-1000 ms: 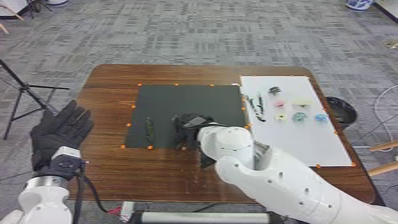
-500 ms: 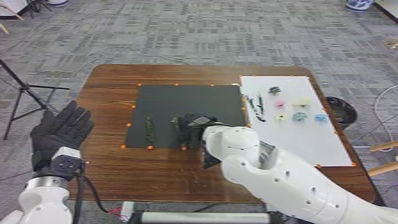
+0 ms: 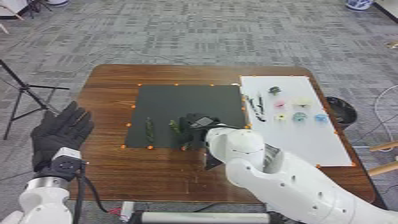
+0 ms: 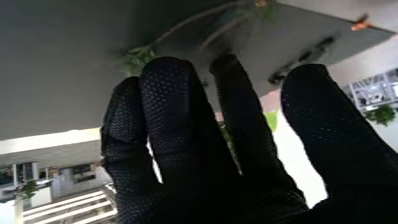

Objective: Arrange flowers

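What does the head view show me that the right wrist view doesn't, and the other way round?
Head view: the left robot hand and small pastel flowers on a white sheet.
Right wrist view: a leafy plant in the room behind.
Both: the right robot hand, the dark mat and green sprigs.

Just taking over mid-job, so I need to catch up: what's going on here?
The robot is arranging flowers. Its right hand is over the black mat with its fingers straight, close beside a green sprig; another sprig lies farther left. The left hand is open at the table's left side. Small flowers lie on the white sheet, not yet with the sprigs.
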Controlling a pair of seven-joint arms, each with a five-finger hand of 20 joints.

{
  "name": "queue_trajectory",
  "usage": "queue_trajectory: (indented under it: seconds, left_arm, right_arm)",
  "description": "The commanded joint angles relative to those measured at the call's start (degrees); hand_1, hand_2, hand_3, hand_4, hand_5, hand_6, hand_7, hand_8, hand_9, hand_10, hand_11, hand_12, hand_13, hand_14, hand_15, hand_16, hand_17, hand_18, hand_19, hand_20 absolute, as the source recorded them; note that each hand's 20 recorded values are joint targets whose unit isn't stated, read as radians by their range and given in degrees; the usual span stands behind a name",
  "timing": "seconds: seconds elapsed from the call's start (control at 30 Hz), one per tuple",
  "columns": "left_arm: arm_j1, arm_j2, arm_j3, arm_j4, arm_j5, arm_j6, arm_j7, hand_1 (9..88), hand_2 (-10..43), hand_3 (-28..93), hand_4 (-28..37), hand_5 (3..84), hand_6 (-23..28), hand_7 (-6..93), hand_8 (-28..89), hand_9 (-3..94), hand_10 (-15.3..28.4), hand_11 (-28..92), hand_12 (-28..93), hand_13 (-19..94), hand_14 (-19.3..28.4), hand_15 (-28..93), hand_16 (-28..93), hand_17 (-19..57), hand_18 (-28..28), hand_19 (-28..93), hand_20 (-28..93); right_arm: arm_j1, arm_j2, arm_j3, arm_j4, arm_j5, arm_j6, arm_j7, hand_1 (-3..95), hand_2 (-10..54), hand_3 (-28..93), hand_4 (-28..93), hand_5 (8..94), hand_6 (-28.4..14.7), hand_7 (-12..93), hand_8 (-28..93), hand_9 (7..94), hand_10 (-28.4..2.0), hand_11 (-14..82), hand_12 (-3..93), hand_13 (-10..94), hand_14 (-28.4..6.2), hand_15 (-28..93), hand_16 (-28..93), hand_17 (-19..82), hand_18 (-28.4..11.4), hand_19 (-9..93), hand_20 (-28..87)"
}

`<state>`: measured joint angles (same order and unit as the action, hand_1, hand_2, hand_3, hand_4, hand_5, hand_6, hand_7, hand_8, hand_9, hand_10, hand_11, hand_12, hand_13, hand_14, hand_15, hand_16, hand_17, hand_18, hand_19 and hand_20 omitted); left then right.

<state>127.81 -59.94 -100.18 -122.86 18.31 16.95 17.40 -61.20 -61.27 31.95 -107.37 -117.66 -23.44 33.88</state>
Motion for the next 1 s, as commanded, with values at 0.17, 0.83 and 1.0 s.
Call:
queue_trajectory:
  seconds: [0.17,0.83,1.0]
  left_arm:
    - [0.52,-0.23,0.15,-0.24,-0.10,-0.72,-0.18,24.1,17.0,71,-28.3,41.5,10.6,8.5,-8,31.5,16.8,22,8,23,15.7,25,-5,-8.4,13.3,35,7]
    - [-1.47,2.02,-1.09,-0.05,0.64,-0.49,1.15,24.2,16.9,71,-28.3,41.9,10.5,8.0,-8,32.3,15.9,20,7,23,13.5,21,-7,-7.5,12.9,34,7]
    - [-2.77,2.22,-0.61,0.14,0.55,-0.29,1.39,24.2,16.9,71,-28.3,41.9,10.5,7.9,-8,32.2,15.9,20,7,23,13.2,20,-6,-7.3,12.7,34,7]
  right_arm:
    - [-1.79,-0.28,4.37,-3.83,1.58,2.27,1.83,30.4,9.3,72,-17,55.3,-6.1,10,-9,52.3,-21.2,14.5,18.7,52,-17.8,69,30,27,-24.6,80,37]
    - [-18.01,15.94,35.41,-6.38,6.08,12.49,17.98,30.8,6.4,71,-17,55.0,-7.4,9,-9,55.0,-21.5,15.0,18.6,54,-17.6,68,30,29,-25.4,81,36]
    - [-20.02,16.69,37.48,-3.88,5.59,12.38,18.34,33.1,0.8,69,-17,55.0,-8.1,9,-9,54.6,-21.1,14.9,18.6,54,-17.4,68,30,29,-25.3,81,35]
